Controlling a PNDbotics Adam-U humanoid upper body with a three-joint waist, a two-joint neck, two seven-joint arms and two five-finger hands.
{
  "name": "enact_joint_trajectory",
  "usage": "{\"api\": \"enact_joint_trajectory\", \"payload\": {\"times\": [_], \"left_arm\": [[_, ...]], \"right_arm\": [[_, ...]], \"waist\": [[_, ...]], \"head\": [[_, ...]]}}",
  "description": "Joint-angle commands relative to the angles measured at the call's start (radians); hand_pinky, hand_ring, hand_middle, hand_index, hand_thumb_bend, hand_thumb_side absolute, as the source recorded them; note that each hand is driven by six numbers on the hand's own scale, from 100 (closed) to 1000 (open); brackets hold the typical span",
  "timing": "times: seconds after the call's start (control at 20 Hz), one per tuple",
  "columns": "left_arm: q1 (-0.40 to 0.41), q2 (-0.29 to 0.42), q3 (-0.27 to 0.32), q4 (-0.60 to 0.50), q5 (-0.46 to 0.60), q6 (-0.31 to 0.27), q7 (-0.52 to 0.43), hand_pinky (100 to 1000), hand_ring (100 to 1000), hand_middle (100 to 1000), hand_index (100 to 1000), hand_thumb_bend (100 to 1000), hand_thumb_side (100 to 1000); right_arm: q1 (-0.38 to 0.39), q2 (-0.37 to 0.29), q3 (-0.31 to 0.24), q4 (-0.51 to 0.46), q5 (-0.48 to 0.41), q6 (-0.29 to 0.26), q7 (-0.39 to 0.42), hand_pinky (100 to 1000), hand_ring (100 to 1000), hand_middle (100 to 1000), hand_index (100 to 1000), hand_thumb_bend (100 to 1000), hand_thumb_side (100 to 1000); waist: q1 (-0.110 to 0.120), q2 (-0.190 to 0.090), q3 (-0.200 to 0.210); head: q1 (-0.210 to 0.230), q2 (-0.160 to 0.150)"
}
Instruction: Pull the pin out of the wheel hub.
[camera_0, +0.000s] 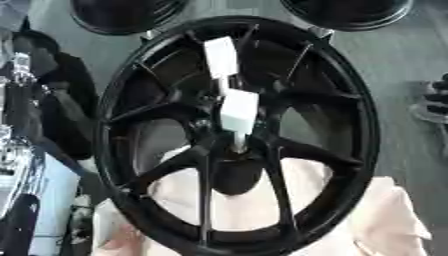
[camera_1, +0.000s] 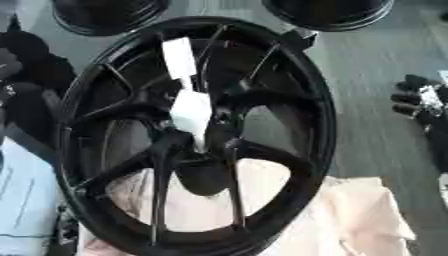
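Black alloy fills the frame: the wheel (camera_0: 236, 135) stands tilted across the centre, resting on a pale cloth (camera_0: 385, 225) at the bottom. At its hub (camera_0: 229, 152), centre frame, a white pin (camera_0: 238, 112) sticks up, with a second white piece (camera_0: 220, 57) above it. At the right edge my right hand (camera_1: 420, 102) waits well apart, its fingers relaxed, grasping nothing. My left hand isn't visible. I judge the reach hasn't begun; next I must bring that hand across and grasp the pin.
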Motion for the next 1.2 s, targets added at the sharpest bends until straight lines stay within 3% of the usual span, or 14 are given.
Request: {"api": "enact_joint_trajectory", "payload": {"times": [0.05,0.75,1.2], "left_arm": [[-0.007,0.020,0.001,-0.022,0.003,-0.001,0.001,589,785,672,710,258,716],[-0.011,0.024,0.004,-0.023,0.004,-0.002,0.003,589,788,673,712,256,716],[0.021,0.065,0.023,-0.030,0.001,-0.005,0.021,589,789,673,712,256,716]], "right_arm": [[-0.003,-0.021,-0.007,-0.015,0.004,0.002,0.000,765,759,747,809,100,715],[-0.024,-0.025,-0.015,-0.015,-0.001,0.007,0.000,770,770,757,813,100,697],[-0.097,-0.140,0.010,-0.072,-0.015,0.014,0.040,780,787,774,821,100,601]], "waist": [[-0.002,-0.026,-0.001],[-0.004,-0.022,-0.001],[-0.028,-0.025,-0.041]], "head": [[0.001,-0.008],[0.008,-0.004],[0.049,-0.003]]}}
